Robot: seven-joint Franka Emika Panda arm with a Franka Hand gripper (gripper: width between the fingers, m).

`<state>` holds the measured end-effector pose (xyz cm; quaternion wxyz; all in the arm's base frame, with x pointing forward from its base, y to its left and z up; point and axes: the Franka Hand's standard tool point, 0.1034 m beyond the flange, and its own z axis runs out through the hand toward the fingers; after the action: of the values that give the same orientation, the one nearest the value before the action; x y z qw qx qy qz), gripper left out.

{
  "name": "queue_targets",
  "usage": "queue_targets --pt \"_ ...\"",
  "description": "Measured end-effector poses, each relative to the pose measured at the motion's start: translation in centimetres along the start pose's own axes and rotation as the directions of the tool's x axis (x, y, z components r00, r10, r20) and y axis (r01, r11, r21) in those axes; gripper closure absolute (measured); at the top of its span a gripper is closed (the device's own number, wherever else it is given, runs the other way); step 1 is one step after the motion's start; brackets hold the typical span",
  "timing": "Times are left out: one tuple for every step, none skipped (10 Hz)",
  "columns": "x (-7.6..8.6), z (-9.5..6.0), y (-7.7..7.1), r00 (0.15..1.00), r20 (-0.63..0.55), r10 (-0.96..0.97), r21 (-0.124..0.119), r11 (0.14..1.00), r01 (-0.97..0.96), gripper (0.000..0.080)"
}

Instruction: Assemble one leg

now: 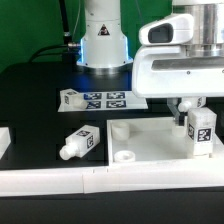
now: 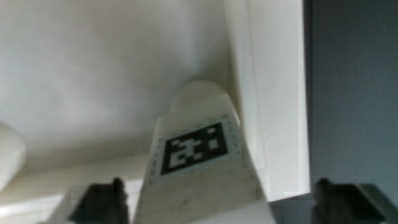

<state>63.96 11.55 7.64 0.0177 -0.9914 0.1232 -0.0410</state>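
Leg (image 1: 201, 131) upright in gripper (image 1: 196, 112) over panel (image 1: 150, 147), exterior view's right; fingers closing on it. Wrist view alone shows its tag (image 2: 198, 147) close. Four legs counted: between the fingers, lying near-left (image 1: 81, 143), far-left (image 1: 71, 98) beside marker board (image 1: 110, 100), behind gripper.

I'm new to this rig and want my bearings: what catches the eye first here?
The gripper at the exterior view's right is closing on a tagged white leg upright over the large white panel. Three more legs lie loose: one tipped over beside the panel, another by the marker board, a third behind the gripper.
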Motion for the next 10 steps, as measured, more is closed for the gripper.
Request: queue_targets --pt "-0.01 0.01 -0.02 0.997 0.001 0.076 0.002 0.997 -0.076 0.0464" --pt "0.01 0.03 0.08 0.99 0.002 0.142 0.002 0.99 -0.142 0.0464" --pt "0.03 0.03 0.12 0.974 0.002 0.226 0.002 0.974 -0.226 0.0514" --pt "0.04 0.02 0.15 0.943 0.003 0.334 0.001 0.943 -0.334 0.0514" --pt "-0.03 0.03 0.16 0.871 0.005 0.491 -0.005 0.871 -0.491 0.0514" --pt "-0.24 0.04 0.12 0.776 0.007 0.631 -0.018 0.776 -0.631 0.0514" --pt "-0.22 0.08 0.08 0.664 0.017 0.748 -0.034 0.664 -0.747 0.0514" --pt "0.13 0.13 0.08 0.496 0.027 0.868 -0.028 0.496 -0.868 0.0514" --pt "0.27 0.15 0.2 0.348 0.05 0.936 -0.022 0.35 -0.937 0.0514" --pt "0.21 0.21 0.12 0.272 0.058 0.96 -0.023 0.274 -0.961 0.0514"
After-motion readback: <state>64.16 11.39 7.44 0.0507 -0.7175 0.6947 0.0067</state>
